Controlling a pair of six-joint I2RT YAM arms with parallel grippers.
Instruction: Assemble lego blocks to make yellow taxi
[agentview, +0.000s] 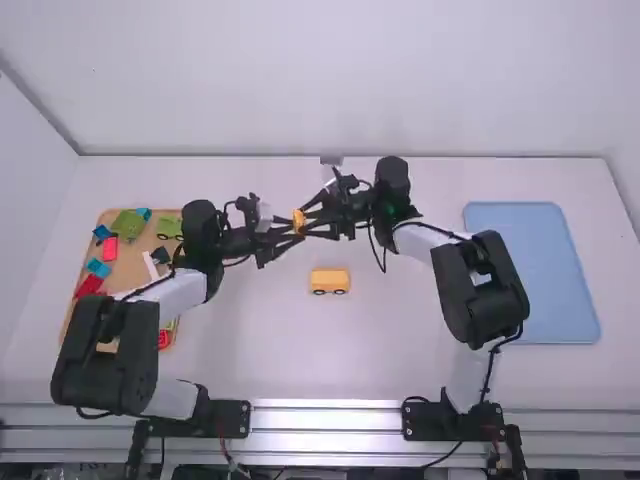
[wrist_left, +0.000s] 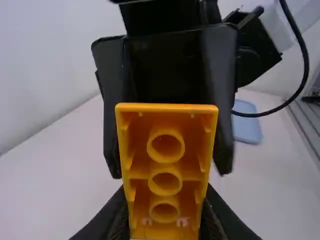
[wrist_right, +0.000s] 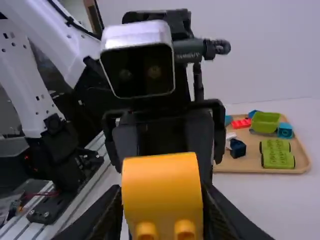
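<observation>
Block (wrist_right: 162, 182) between facing jaws; left gripper (agentview: 293, 229) clamped on it, open block-wide; right gripper still closing around it.

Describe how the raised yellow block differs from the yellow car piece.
The yellow block is gripped in the air; the yellow car piece sits on the table. The block's hollow, tubed underside is exposed; the car piece stands upright on dark wheels. Both are yellow-orange.

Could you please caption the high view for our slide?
Left gripper and right gripper meet at a yellow block above the table.
</observation>
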